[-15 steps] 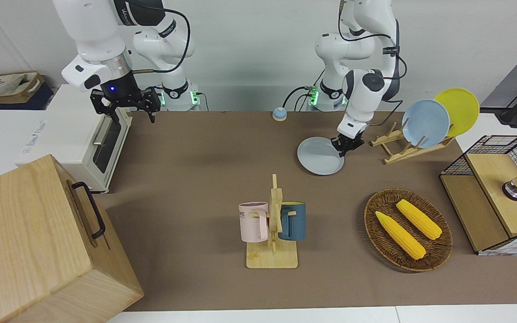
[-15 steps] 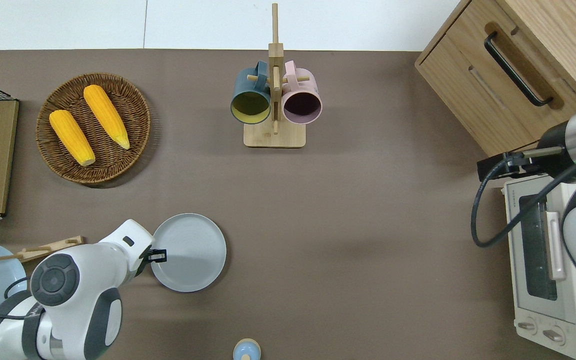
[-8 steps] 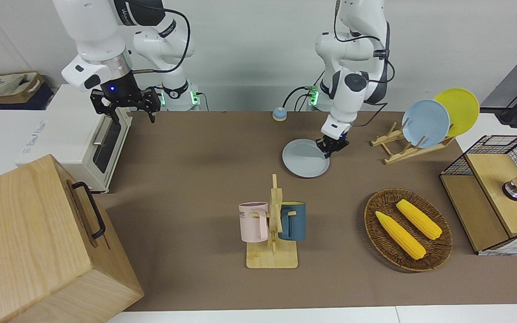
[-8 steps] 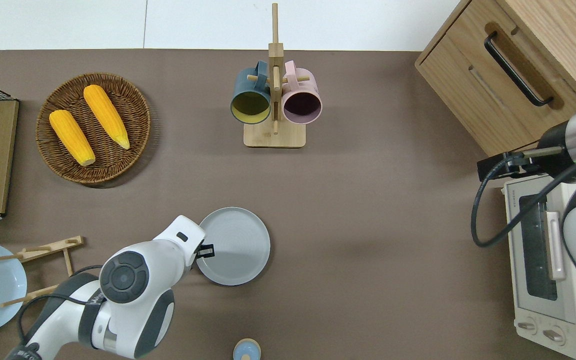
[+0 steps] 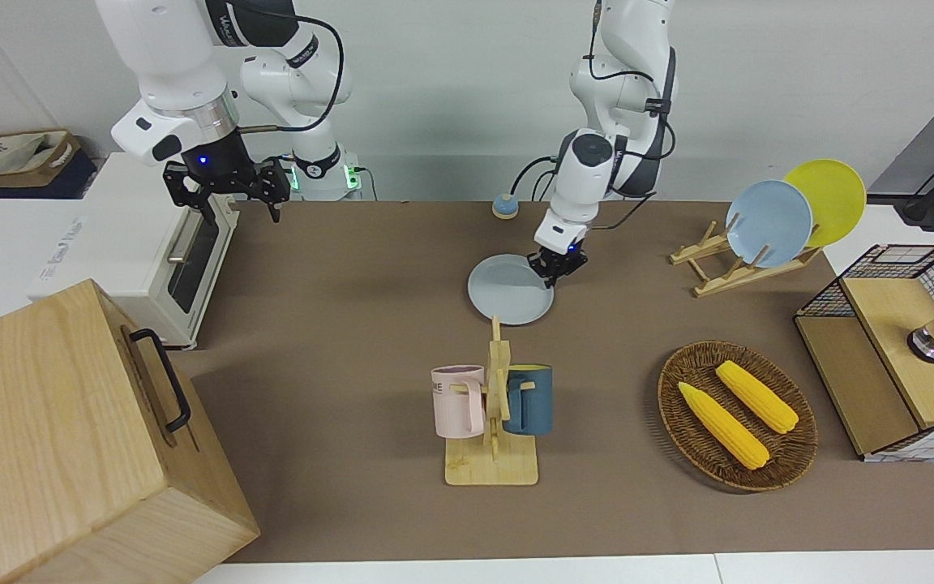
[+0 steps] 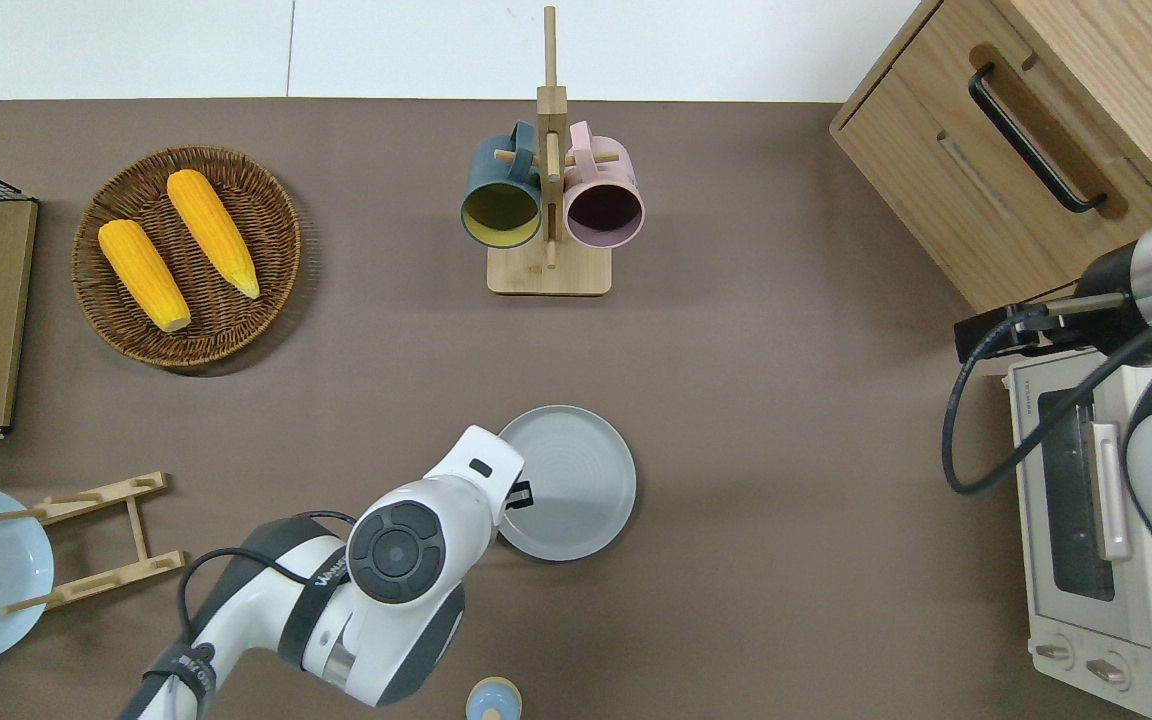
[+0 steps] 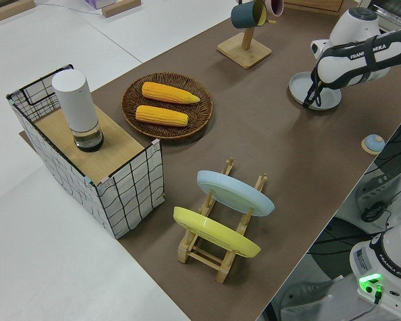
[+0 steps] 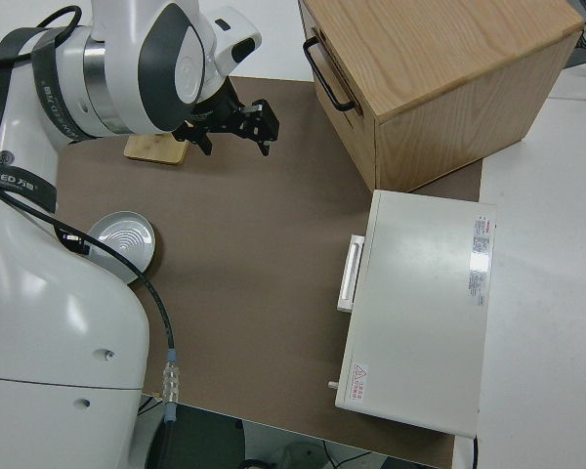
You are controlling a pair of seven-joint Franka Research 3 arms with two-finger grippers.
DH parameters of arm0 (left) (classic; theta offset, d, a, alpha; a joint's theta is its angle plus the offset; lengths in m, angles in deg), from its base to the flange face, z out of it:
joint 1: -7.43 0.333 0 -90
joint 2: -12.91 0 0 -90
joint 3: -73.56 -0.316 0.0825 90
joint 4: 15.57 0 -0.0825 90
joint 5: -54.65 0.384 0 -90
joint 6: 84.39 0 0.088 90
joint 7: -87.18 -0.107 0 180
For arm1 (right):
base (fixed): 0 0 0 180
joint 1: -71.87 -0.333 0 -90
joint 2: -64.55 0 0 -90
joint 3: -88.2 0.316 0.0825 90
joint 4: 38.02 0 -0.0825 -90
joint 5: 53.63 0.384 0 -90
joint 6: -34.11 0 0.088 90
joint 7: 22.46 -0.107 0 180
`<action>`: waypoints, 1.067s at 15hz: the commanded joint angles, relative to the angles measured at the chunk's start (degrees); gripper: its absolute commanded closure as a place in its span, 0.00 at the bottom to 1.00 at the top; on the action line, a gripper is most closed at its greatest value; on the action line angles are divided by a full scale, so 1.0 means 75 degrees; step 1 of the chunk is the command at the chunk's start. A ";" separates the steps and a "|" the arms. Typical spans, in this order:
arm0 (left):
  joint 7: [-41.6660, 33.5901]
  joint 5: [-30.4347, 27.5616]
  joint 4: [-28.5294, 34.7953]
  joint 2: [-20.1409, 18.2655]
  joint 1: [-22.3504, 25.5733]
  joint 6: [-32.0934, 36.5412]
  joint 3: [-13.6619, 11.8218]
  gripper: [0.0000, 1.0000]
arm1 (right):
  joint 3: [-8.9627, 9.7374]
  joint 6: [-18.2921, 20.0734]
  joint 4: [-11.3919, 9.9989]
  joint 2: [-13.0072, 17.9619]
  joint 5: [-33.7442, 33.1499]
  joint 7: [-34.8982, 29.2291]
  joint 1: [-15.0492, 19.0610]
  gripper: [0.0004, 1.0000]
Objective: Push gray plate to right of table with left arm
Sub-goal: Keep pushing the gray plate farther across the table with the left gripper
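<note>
Because the gray plate (image 6: 568,481) looks light, stiff and slippery on the table (image 6: 786,480), the left gripper (image 6: 520,492), fingers shut, best pushes at the rim.

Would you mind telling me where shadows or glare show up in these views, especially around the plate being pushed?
Overhead view: the gray plate carries a faint pale sheen beside the left gripper. Front view: soft arm shadows on the table. Right side view: a bright glare patch on the gray plate.

White glossy left arm (image 5: 597,154), blk cables, blk fingers (image 5: 552,270)
</note>
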State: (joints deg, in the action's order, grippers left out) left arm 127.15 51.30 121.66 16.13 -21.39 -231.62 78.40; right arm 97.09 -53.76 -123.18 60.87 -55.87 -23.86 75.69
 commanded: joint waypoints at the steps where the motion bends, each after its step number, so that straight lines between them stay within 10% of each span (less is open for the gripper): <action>1: 0.1008 0.0024 -0.0798 0.0893 -0.0820 -0.0163 -0.0060 1.00 | -0.0002 0.0079 0.0010 0.0045 0.0053 -0.0024 0.0006 0.02; 16: 0.2851 0.0189 -0.3578 0.2980 -0.2263 -0.0151 -0.0060 1.00 | -0.0002 0.0079 0.0022 0.0045 0.0053 -0.0024 0.0006 0.02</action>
State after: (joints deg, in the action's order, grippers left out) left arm 146.88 51.66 97.86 34.28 -37.09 -232.17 78.50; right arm 97.09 -53.76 -123.18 60.87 -55.87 -23.86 75.69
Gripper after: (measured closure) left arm 0.987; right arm 0.013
